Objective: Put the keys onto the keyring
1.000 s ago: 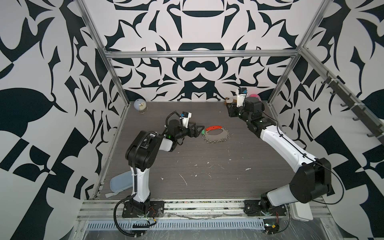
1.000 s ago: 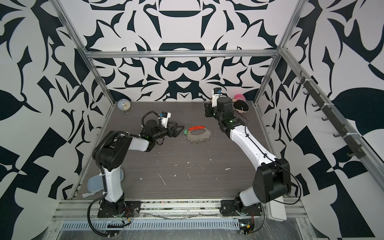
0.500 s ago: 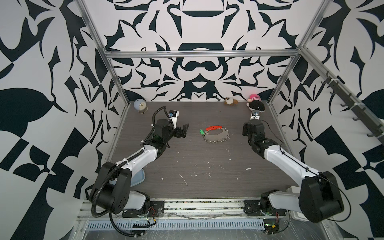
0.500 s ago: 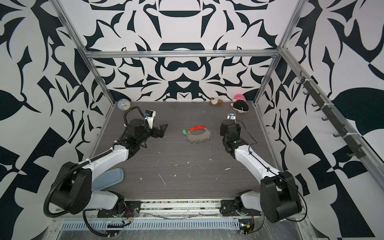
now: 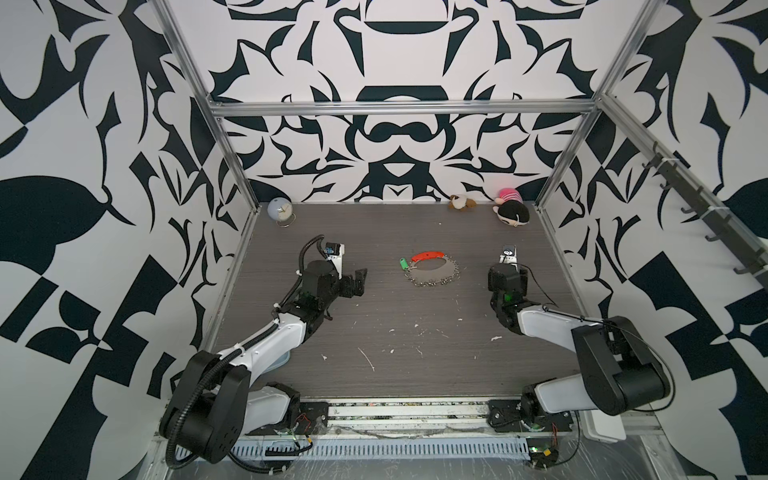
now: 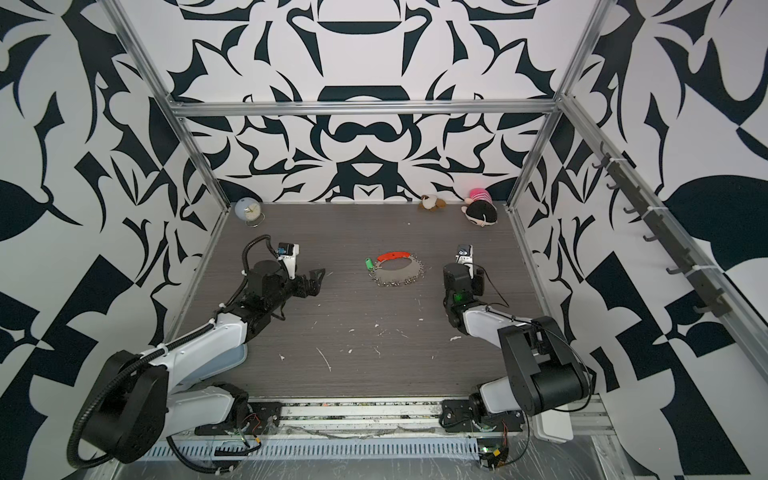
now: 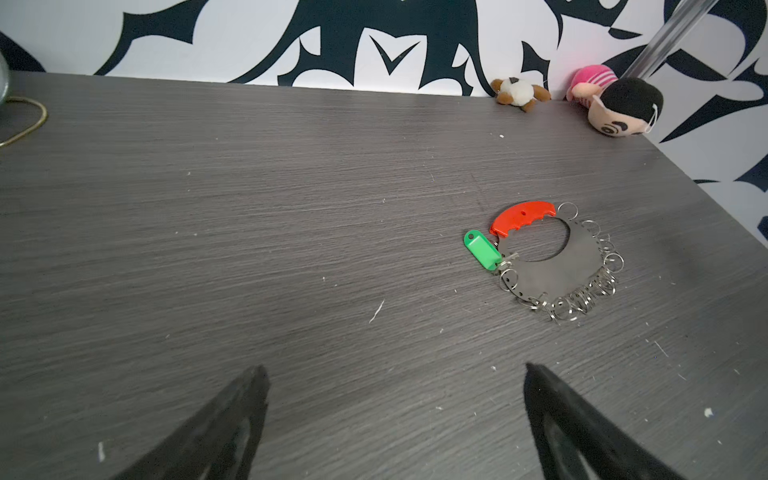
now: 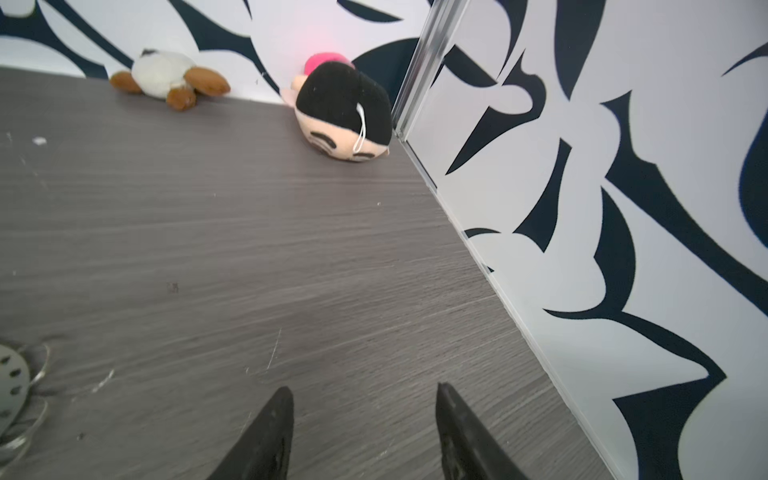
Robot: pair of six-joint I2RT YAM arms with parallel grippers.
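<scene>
While the left pincer (image 5: 360, 281) hangs low over the bench (image 5: 415, 232) on its left side, its jaws stand spread wide with nothing between them. A small round clock (image 5: 279, 208) sits behind it in the far left corner. The keys (image 5: 402, 263), a green tag, lie flat on the bench to the right of that pincer, well apart from its tips. In the left wrist view the tag (image 7: 482, 250) lies ahead of the jaws and off toward one side. Its small metal end touches the left edge of the keyring (image 5: 432, 283), just under the end of the red piece. Whether it is threaded on cannot be told. The keyring lies flat, near mid-bench. Farther right, the right pincer (image 8: 362, 388) is partly open and holds nothing. It points toward the far right corner, with the keyring's edge (image 8: 10, 374) off to its side. A plush dog (image 5: 462, 203) and a doll (image 5: 513, 212) lie against the back wall.
</scene>
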